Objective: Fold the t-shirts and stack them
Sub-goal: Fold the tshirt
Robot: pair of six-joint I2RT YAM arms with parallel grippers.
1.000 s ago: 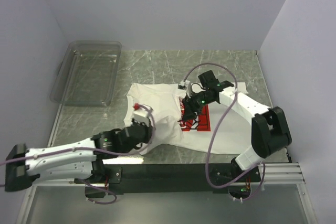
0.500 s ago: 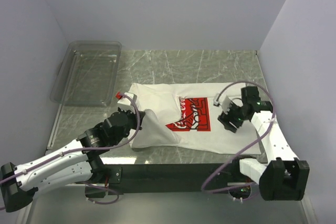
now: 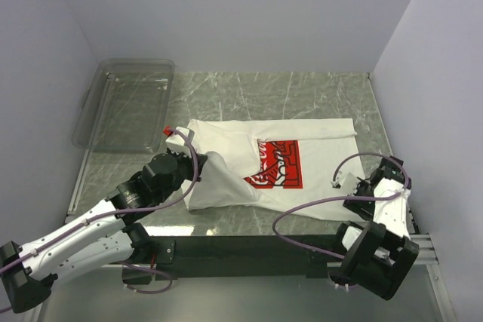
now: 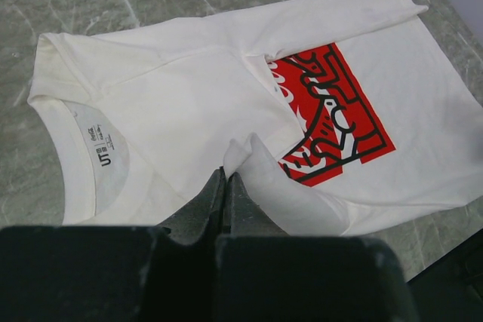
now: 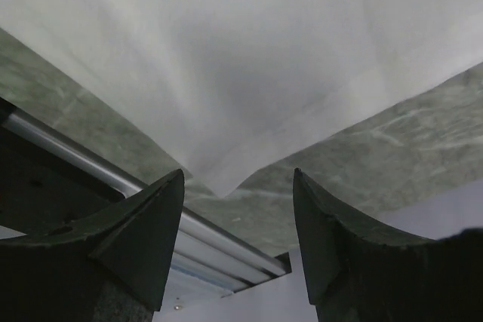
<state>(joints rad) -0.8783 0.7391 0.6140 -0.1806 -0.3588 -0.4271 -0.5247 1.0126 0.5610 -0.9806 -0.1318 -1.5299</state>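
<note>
Lowered to the t-shirt (image 3: 321,160) lying mid-table, the right gripper (image 3: 349,186) hangs spread at the table's (image 3: 302,88) near right corner; the left gripper (image 4: 226,180) pinches a fold of its cloth.

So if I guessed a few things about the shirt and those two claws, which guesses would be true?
1. The left gripper is pinched shut on a fold of the t-shirt. True.
2. The right gripper is clamped on the cloth. False: its jaws stand open over the shirt's near corner.
3. The t-shirt lies in the clear bin. False: it lies on the table, with the bin apart at the far left.
4. The red print faces up. True.
</note>
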